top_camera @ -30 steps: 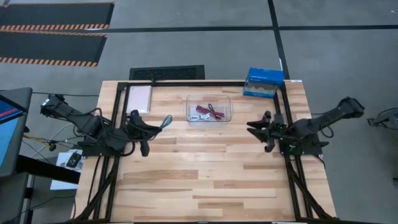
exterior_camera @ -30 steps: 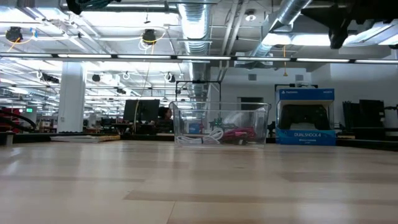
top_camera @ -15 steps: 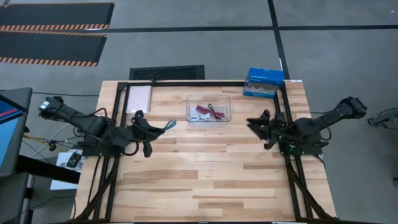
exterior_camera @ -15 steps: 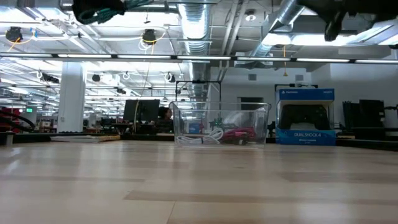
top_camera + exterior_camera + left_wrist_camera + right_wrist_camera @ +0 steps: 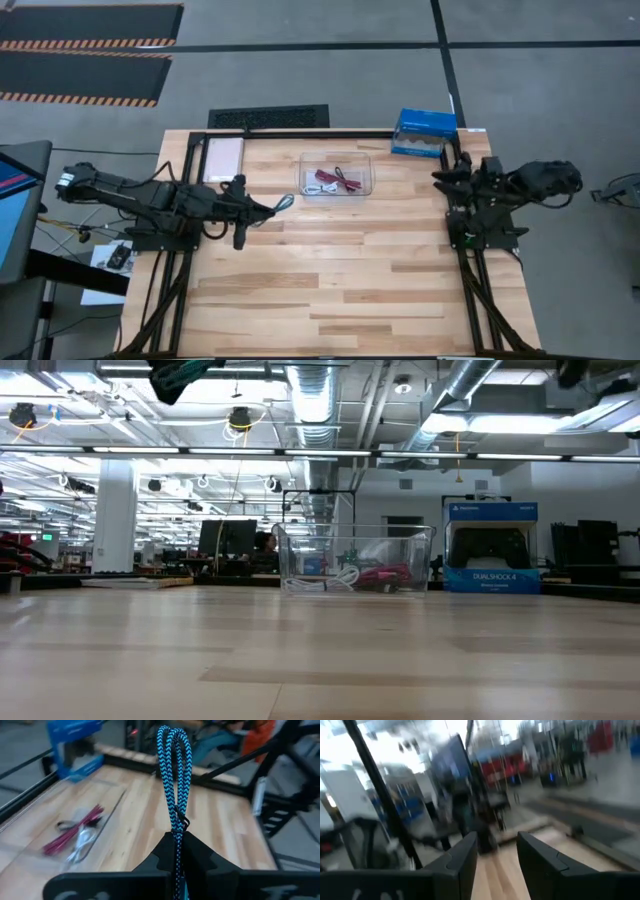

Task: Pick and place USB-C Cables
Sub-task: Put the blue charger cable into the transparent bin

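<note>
My left gripper (image 5: 266, 208) is shut on the teal USB-C cable (image 5: 283, 204) and hovers above the table, left of the clear plastic bin (image 5: 336, 174). In the left wrist view the braided teal bundle (image 5: 173, 775) sticks out forward past the fingers. The dark red cable (image 5: 342, 180) and the white cable (image 5: 318, 188) lie on the bin's floor; the left wrist view also shows a black loop (image 5: 62, 825) beside the red cable (image 5: 70, 835). My right gripper (image 5: 446, 176) is open, raised by the table's right edge, and touches nothing; its wrist view (image 5: 495, 855) looks into the room. My left gripper pinches the teal cable bundle between its two fingers at one end (image 5: 178, 837). The fingers come roughly level from the table's left and lie along the bundle. The cable is lifted clear of the table, and its looped free end (image 5: 173, 740) points ahead toward the right.
A blue box (image 5: 424, 131) stands at the table's far right corner, behind the bin's right side. A flat white box (image 5: 223, 158) lies at the far left. The black frame rail (image 5: 460, 250) runs along the right edge. Bare wood fills the near half (image 5: 330, 290).
My left gripper has moved toward the table's right, closing on the bin, with the teal cable held clear throughout. My right gripper has drawn back toward the right and far edge and tipped upward, so its wrist view now looks into the room.
</note>
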Controlling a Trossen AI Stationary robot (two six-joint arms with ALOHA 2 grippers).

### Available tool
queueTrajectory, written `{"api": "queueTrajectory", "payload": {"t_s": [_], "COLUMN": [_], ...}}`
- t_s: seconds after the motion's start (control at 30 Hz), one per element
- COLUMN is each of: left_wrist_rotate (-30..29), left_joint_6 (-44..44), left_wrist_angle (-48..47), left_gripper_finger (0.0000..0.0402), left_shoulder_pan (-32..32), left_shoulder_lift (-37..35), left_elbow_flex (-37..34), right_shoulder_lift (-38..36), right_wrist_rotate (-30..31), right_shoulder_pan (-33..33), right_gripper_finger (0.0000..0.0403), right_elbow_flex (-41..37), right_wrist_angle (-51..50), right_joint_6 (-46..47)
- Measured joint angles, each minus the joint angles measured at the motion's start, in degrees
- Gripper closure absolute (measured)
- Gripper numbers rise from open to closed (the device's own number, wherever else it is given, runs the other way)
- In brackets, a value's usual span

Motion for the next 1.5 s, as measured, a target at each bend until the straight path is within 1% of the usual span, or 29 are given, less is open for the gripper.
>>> {"api": "queueTrajectory", "payload": {"t_s": [0.07, 0.13, 0.23, 0.43, 0.53, 0.6, 0.77, 0.93, 1.2, 1.27, 1.37, 1.5], "left_wrist_rotate": [3.22, 5.97, 8.36, 9.04, 11.98, 14.60, 17.94, 21.58, 24.53, 24.53, 24.55, 24.54], "left_joint_6": [0.90, 1.47, 2.55, 3.22, 3.25, 2.81, -0.28, -2.29, -2.34, -2.33, -2.39, -2.83], "left_wrist_angle": [2.05, 3.32, 4.58, 5.70, 10.50, 15.74, 27.39, 35.88, 37.75, 37.99, 38.68, 40.55], "left_gripper_finger": [0.0401, 0.0401, 0.0401, 0.0401, 0.0401, 0.0401, 0.0401, 0.0401, 0.0401, 0.0401, 0.0401, 0.0401], "left_shoulder_pan": [1.24, 2.58, 4.30, 7.13, 8.45, 9.49, 12.89, 15.97, 18.59, 18.84, 19.24, 19.33], "left_shoulder_lift": [0.37, 0.47, 0.42, 0.66, 0.76, 0.80, 0.81, 0.79, 0.79, 0.79, 0.79, 0.87], "left_elbow_flex": [0.00, 0.00, 0.02, -0.24, -3.37, -6.55, -14.15, -18.57, -18.73, -18.73, -18.73, -18.73], "right_shoulder_lift": [-0.13, 0.62, 1.78, 2.23, 2.17, 2.20, 2.19, 2.04, 0.83, -0.44, -3.54, -6.08], "right_wrist_rotate": [0.36, 0.62, 0.60, 0.65, 0.73, 0.78, 0.78, 0.81, 5.79, 8.35, 11.15, 11.33], "right_shoulder_pan": [0.00, 0.00, 0.00, -0.02, -0.04, -0.04, -0.05, -0.05, -0.13, -0.29, -0.77, -1.55], "right_gripper_finger": [0.0239, 0.0239, 0.0239, 0.0239, 0.0239, 0.0239, 0.0239, 0.0239, 0.0239, 0.0239, 0.0239, 0.0239], "right_elbow_flex": [-0.04, -0.32, -1.69, -4.88, -6.14, -7.50, -9.98, -12.31, -12.09, -12.02, -12.02, -12.44], "right_wrist_angle": [-6.01, -9.31, -9.54, -7.34, -5.29, -2.81, 0.72, 6.77, 9.33, 8.65, 7.04, 3.86], "right_joint_6": [3.16, 5.63, 6.32, 5.62, 5.60, 5.20, 4.44, 0.50, -5.49, -6.00, -6.10, -2.78]}}
